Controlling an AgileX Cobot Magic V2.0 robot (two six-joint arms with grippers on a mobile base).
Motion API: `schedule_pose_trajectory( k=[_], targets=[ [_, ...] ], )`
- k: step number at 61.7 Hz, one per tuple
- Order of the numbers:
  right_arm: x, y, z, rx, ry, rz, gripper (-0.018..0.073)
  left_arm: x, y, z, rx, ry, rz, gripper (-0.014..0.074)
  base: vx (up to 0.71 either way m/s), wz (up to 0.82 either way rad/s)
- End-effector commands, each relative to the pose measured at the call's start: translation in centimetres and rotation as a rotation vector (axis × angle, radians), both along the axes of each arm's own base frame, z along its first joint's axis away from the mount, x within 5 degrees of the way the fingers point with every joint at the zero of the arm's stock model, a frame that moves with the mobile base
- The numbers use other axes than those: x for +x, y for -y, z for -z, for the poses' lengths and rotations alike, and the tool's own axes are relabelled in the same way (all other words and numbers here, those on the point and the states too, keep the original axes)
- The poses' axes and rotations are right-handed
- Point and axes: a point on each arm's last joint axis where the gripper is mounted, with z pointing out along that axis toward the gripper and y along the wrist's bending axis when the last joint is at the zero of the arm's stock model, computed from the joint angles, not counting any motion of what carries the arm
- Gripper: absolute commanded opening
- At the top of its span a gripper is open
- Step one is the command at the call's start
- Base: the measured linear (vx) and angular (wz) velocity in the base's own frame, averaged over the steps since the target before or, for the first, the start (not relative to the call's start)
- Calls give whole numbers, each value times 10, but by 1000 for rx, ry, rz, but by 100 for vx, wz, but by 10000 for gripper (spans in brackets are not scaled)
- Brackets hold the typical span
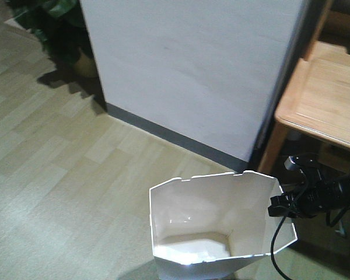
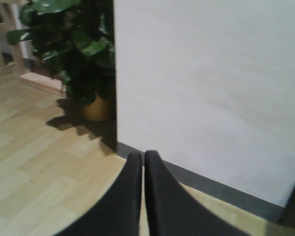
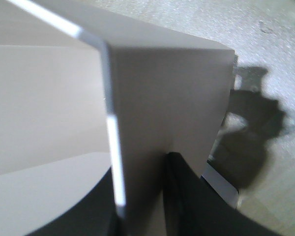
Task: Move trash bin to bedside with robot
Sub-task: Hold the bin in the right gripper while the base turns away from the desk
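The white trash bin (image 1: 210, 216) is held up off the wooden floor at the bottom centre of the front view, its octagonal rim open and nothing showing inside. My right gripper (image 1: 277, 205) is shut on the bin's right rim. In the right wrist view the thin bin wall (image 3: 162, 88) runs between the two black fingers of the right gripper (image 3: 140, 167), one inside and one outside. My left gripper (image 2: 142, 155) is shut with nothing held, hanging over the floor and facing the wall. The bedside is out of view.
A white wall block (image 1: 192, 70) with a grey skirting stands just beyond the bin. A light wooden desk (image 1: 326, 99) is at the right, above my right arm. A potted plant (image 2: 73, 49) sits at the wall's left corner. A black cable (image 1: 274, 245) hangs beside the bin.
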Motion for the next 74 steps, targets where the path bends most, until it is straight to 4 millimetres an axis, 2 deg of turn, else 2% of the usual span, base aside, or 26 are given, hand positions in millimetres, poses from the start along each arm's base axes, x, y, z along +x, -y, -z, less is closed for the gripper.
schedule_pose_trajectory(
  k=[1, 74],
  targets=[
    [8, -14, -30, 212, 74, -1, -3, 0, 0, -3, -10, 72, -4, -6, 7, 47],
    [8, -14, -30, 212, 74, -1, -3, 0, 0, -3, -10, 72, -4, -6, 9, 55]
  ],
)
